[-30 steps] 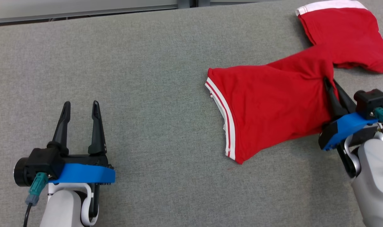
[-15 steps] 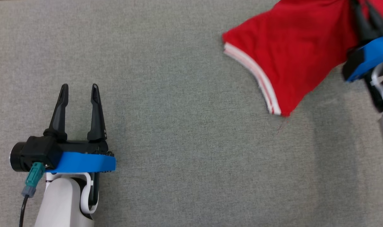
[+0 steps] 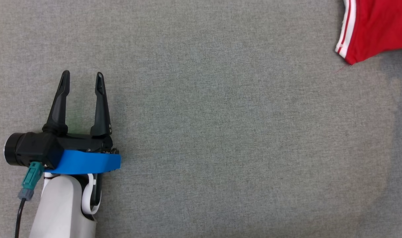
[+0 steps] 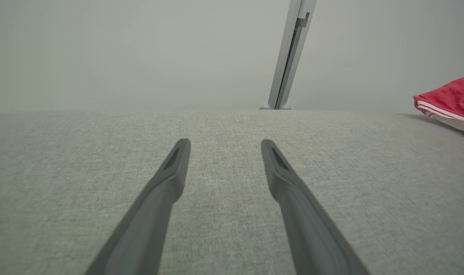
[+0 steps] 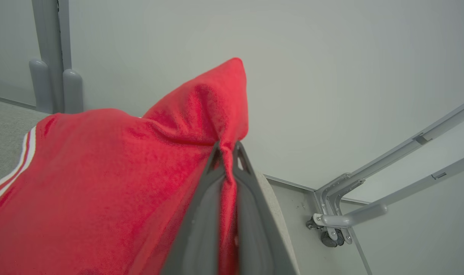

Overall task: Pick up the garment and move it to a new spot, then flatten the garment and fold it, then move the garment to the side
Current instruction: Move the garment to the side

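Right tool [image 5: 227,149] pinching red garment [image 3: 378,29], lifted at 1 o'clock over table [image 3: 220,132]; left tool [image 3: 82,79] spread, idle at 8 o'clock; placing, flattening, folding all left

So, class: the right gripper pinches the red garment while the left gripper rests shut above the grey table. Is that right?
No: the left gripper is open, jaws spread apart, as the left wrist view shows. The right gripper does pinch the red garment.
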Available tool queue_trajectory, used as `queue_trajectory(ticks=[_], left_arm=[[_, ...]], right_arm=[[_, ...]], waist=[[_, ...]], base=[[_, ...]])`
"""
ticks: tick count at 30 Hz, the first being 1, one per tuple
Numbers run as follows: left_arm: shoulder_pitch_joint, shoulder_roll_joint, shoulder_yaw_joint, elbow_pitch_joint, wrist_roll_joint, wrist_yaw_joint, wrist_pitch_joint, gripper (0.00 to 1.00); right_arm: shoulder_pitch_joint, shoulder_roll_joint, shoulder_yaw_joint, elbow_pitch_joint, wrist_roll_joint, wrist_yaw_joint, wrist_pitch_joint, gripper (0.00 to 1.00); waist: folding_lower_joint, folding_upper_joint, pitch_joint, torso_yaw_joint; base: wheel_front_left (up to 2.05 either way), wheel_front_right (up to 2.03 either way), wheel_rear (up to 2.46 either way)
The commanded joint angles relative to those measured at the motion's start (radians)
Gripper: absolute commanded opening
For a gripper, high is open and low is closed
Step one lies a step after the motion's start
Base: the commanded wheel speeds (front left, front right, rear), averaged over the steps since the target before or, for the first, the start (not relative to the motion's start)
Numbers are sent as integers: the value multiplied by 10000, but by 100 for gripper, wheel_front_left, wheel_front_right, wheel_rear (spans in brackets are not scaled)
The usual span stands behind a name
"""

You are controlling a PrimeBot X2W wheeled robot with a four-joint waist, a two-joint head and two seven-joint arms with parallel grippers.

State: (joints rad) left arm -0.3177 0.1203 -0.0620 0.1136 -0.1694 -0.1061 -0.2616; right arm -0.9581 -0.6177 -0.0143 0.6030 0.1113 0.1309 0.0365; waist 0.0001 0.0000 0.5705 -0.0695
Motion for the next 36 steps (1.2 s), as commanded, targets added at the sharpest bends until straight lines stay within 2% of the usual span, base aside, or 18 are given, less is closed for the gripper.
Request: queue_trajectory(ticks=[1,5,11,12,13,14,15,16,17,26,31,36], left_arm=[[-206,38,-17,-48,23,-22,-44,100],[-229,80,-64,-92,21,-32,-45,100],[-316,82,-189,-49,-19,-53,-45,100],[-322,82,-189,-30,-31,-46,-45,100],[-333,91,-180,-14,-46,-45,-45,100],[-350,94,-174,4,-49,-46,-45,100],[-349,93,-174,26,-45,-42,-43,100],[-339,84,-175,44,-47,-27,-43,100],[-333,74,-159,50,-64,-11,-43,100],[-180,30,38,105,-155,70,-45,100],[66,-34,182,238,-232,99,-45,100],[367,-100,437,337,-259,164,-45,100]], right_arm=[[-132,-137,-75,2,-46,-2,54,0],[-231,-310,-298,142,-315,-2,382,0],[-324,-221,-919,518,-892,-2,1020,0],[-354,-179,-1018,599,-988,-2,1111,3],[-409,-128,-1128,700,-1055,-3,1204,16],[-462,-64,-1220,779,-1107,-3,1263,40],[-453,9,-1231,856,-1219,-2,1329,49],[-434,79,-1222,912,-1287,-2,1361,94],[-453,130,-1283,935,-1368,-2,1309,100],[-431,574,-1626,826,-1948,-2,893,100],[-155,965,-1388,395,-2018,-2,55,100],[186,1691,-815,-87,-1712,-2,-1027,100]], waist=[[-1,0,21,-2],[-1,0,106,-22],[-1,0,215,90],[-1,0,229,106],[-1,0,245,117],[-1,0,258,134],[-1,0,262,153],[-1,0,262,174],[-1,0,262,192],[-1,0,9,235],[-1,0,-467,277],[-1,0,-1163,397]], base=[[0,0,0],[0,0,0],[0,0,0],[0,0,0],[0,0,0],[0,0,0],[0,0,0],[0,0,0],[0,0,0],[0,0,0],[0,0,0],[0,0,0]])
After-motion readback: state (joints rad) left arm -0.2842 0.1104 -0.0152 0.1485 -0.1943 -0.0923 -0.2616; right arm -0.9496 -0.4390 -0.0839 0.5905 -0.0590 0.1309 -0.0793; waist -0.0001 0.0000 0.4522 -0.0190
